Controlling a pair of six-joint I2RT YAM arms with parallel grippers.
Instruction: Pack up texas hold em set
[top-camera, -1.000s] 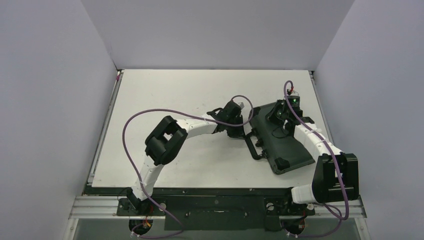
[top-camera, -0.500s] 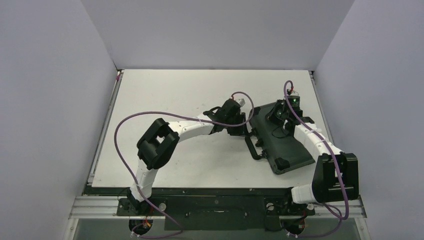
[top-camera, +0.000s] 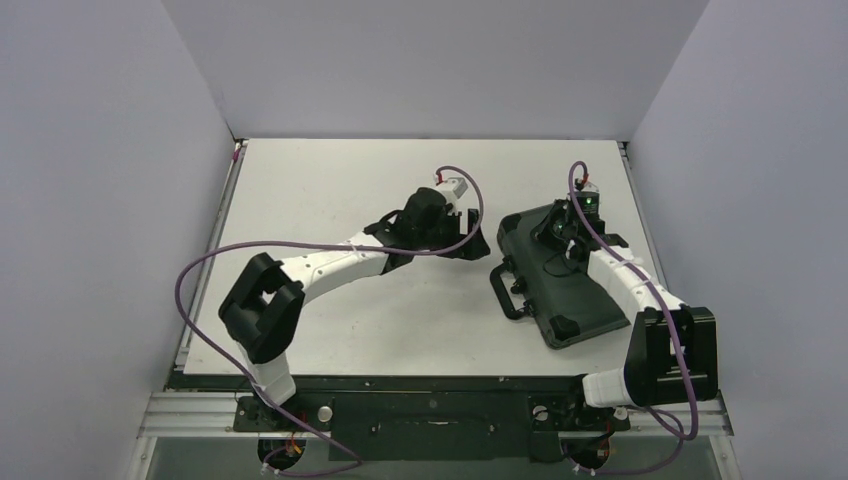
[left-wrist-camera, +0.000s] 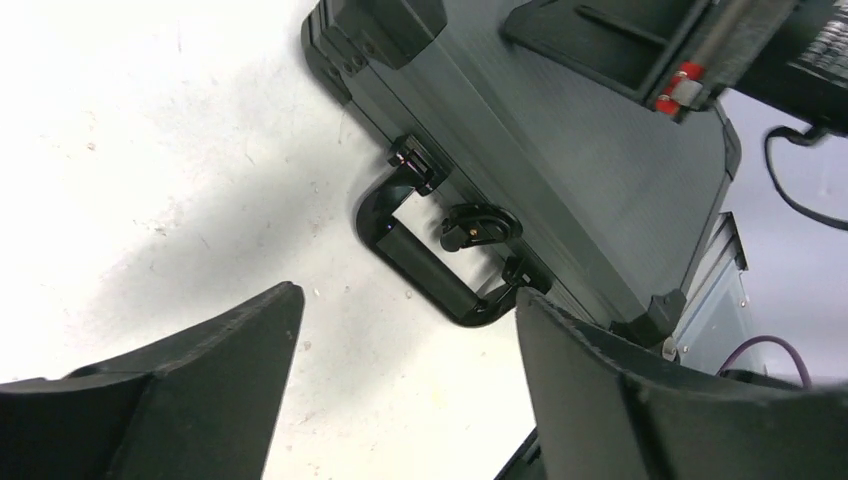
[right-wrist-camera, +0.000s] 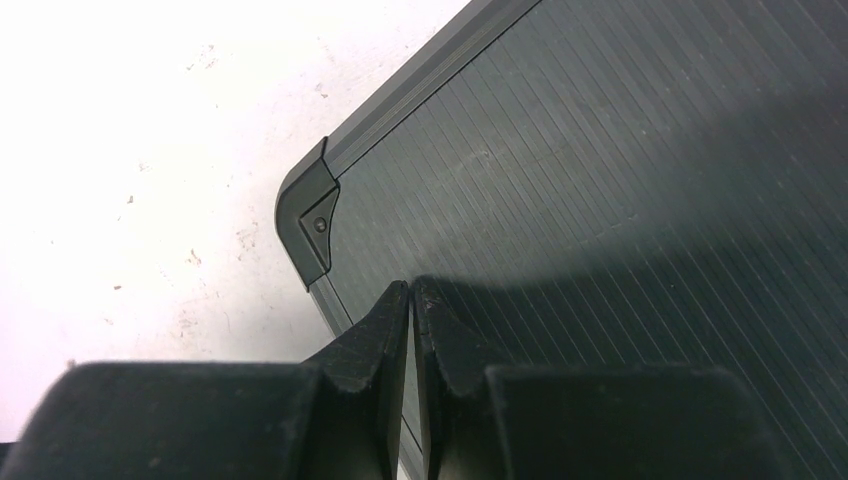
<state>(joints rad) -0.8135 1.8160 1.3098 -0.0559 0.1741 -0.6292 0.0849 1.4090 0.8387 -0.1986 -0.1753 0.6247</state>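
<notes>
On the right half of the white counter (top-camera: 330, 180) lies the black case (top-camera: 560, 300) of the hold em set. It lies flat with its lid shut, turned at a slant so that one long side faces the middle of the counter. Its ribbed lid fills most of the right wrist view.

Over the far part of the lid reaches the right arm. The right tool (top-camera: 560, 235) is closed, its two fingers pressed together with nothing between them. In its own camera the fingertips sit just inside the lid's edge, near a metal corner guard (right-wrist-camera: 315, 225). They seem to rest on the lid, though the angle does not make the contact certain.

Left of the case, over bare counter, hangs the left tool (top-camera: 470, 240). It is spread wide and holds nothing, and it stands apart from the case. Between its fingers (left-wrist-camera: 200, 370) the left wrist camera shows the case's long side with the black carrying handle (left-wrist-camera: 420, 265) lying flat on the counter. Just above the handle is a small round latch (left-wrist-camera: 478, 225).
</notes>
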